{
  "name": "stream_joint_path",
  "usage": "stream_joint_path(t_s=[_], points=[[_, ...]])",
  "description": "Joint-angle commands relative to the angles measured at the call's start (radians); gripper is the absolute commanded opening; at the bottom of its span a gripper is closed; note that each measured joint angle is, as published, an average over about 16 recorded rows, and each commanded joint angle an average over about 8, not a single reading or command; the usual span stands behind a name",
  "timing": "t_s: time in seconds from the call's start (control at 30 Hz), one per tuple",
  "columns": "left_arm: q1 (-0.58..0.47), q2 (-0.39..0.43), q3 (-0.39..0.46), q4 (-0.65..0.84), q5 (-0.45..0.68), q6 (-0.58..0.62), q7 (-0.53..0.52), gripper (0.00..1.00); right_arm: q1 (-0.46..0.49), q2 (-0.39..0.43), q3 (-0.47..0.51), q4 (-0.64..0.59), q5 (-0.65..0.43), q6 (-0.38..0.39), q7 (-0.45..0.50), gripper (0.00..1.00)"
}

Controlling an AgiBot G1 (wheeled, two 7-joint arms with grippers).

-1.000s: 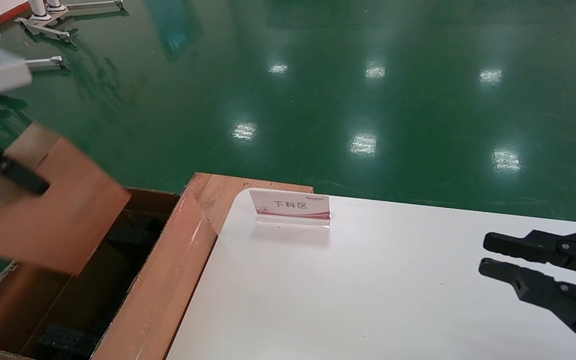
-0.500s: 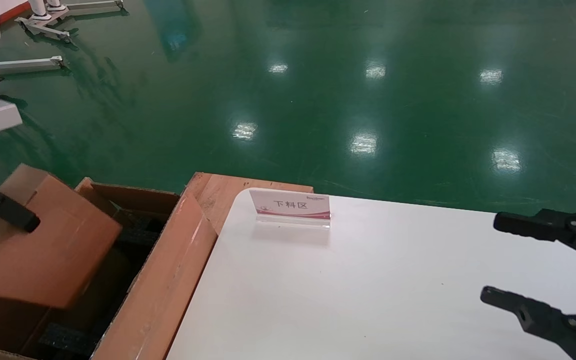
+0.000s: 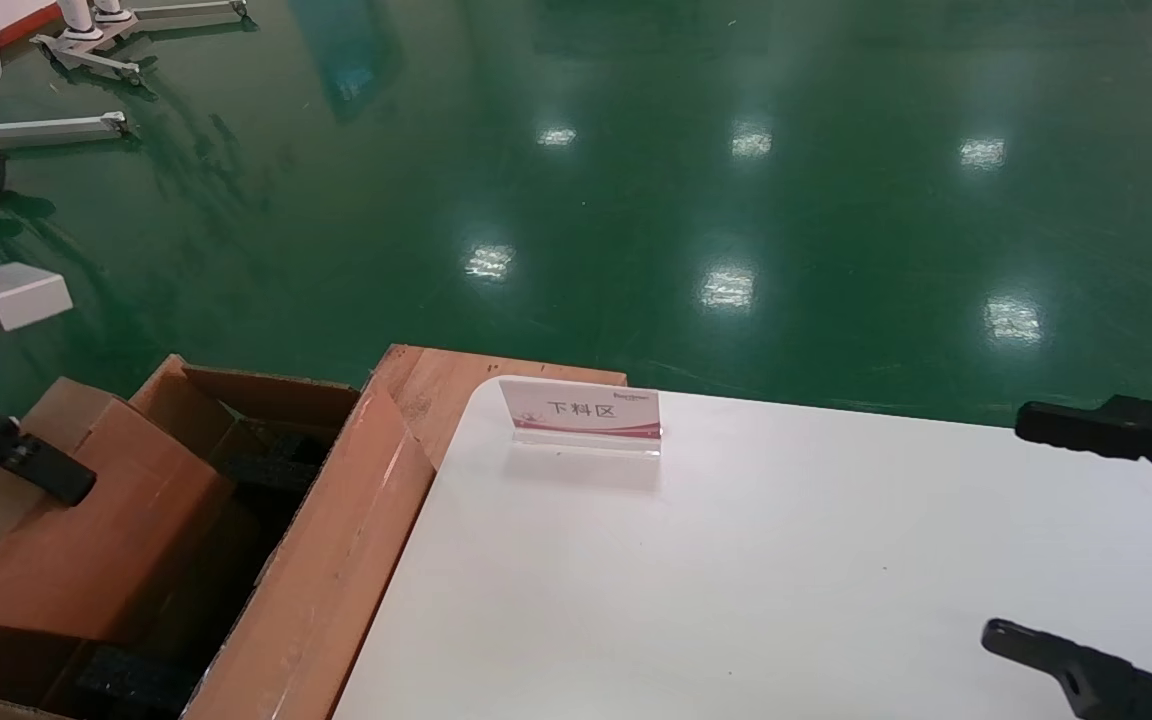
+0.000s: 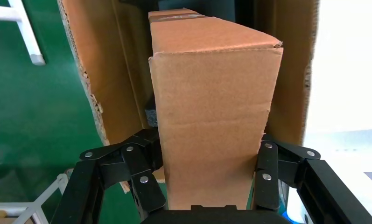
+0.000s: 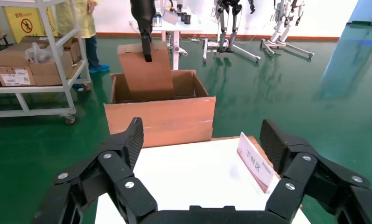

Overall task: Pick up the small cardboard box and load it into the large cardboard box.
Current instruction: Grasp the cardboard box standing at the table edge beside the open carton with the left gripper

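My left gripper (image 3: 64,488) is shut on the small cardboard box (image 3: 86,540), an orange-brown carton. It holds the box tilted, with the lower end down inside the large cardboard box (image 3: 326,560), which stands on the floor left of the table. In the left wrist view the fingers (image 4: 149,154) clamp both sides of the small box (image 4: 212,112), with the large box's wall (image 4: 109,70) and black foam (image 4: 151,115) behind. My right gripper (image 3: 1021,530) is open wide and empty over the table's right side; it also shows in its own wrist view (image 5: 203,129).
A white table (image 3: 736,580) carries a pink-and-white sign stand (image 3: 581,410) near its far left corner. The right wrist view shows a shelf cart with cartons (image 5: 30,60) and a person beyond the large box (image 5: 160,119). Green floor surrounds everything.
My left gripper has moved down with the small box, sinking its lower end into the large box. My right gripper's fingers have spread from nearly closed to wide open.
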Motion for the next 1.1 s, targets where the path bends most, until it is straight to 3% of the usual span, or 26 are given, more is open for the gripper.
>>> stream_joint_path(t_s=[0.03,0.7,1.1], points=[[0.029,-0.001,-0.001,0.019,-0.008,-0.011,0.012,0.0,0.0,0.0,0.0,0.0,0.0,0.0,0.0,1.0],[0.284,0.061,-0.024,0.295,-0.073,-0.056,0.147,0.0,0.0,0.001,-0.001,0.0,0.001,0.001,-0.001,1.0],[0.381,0.109,-0.043,0.438,-0.105,-0.063,0.2,0.0,0.0,0.001,-0.002,0.0,0.001,0.001,-0.001,1.0]])
